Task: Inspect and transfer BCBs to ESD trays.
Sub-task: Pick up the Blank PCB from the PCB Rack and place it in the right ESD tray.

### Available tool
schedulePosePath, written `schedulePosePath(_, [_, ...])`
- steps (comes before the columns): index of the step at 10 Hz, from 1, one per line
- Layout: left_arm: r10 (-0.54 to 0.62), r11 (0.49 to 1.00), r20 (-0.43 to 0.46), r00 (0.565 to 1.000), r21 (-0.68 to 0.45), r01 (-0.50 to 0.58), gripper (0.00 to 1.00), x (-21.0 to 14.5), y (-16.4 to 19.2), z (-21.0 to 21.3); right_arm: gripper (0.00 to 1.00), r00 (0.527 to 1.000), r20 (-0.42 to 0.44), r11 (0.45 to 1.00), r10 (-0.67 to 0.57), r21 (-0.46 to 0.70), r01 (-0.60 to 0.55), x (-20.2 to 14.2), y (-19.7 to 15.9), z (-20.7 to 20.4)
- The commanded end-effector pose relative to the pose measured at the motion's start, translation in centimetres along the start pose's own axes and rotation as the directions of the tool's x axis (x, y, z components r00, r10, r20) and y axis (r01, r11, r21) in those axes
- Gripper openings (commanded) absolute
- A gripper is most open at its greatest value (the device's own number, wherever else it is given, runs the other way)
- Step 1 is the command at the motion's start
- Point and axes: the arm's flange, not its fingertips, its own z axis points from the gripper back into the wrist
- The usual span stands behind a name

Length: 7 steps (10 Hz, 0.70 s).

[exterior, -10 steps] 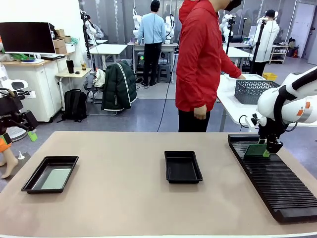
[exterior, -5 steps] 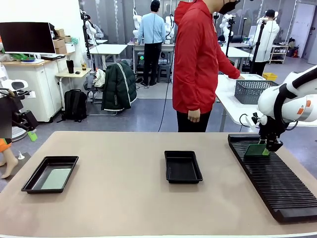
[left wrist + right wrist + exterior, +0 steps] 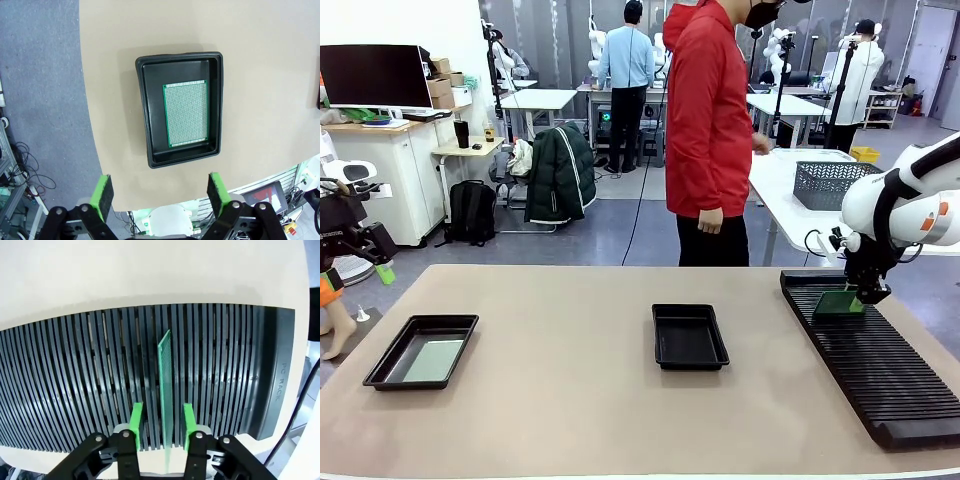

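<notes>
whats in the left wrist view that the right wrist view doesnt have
Left wrist view: a black tray on the table near its edge, a green board lying flat inside it, and the left pincer open above. Right wrist view: the slotted rack with a second board standing on edge in a slot, and the right pincer open astride it, pads clear of both faces. Shared: the table, a green circuit board, and a green-padded pincer at the bottom edge.

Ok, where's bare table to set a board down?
Wide bare tabletop between left tray and centre tray; a narrower strip between centre tray and rack. Crowded at the rack's far end, where the right gripper straddles a board.
</notes>
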Motion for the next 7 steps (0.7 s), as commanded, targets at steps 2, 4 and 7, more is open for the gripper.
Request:
schedulePosePath(2, [-0.008, 1.000, 0.010, 1.000, -0.006, 0.008, 1.00, -0.08, 0.07, -0.18, 0.19, 0.999, 0.031, 1.000, 0.008, 0.013, -0.009, -0.29, -0.49, -0.09])
schedulePosePath(4, [-0.008, 1.000, 0.010, 1.000, -0.006, 0.008, 1.00, -0.08, 0.07, -0.18, 0.09, 1.000, 0.030, 1.000, 0.002, 0.015, -0.002, -0.36, -0.51, -0.09])
schedulePosePath(7, [-0.008, 1.000, 0.010, 1.000, -0.006, 0.008, 1.00, -0.08, 0.07, -0.18, 0.03, 1.000, 0.030, 1.000, -0.001, 0.019, 0.001, -0.36, -0.53, -0.10])
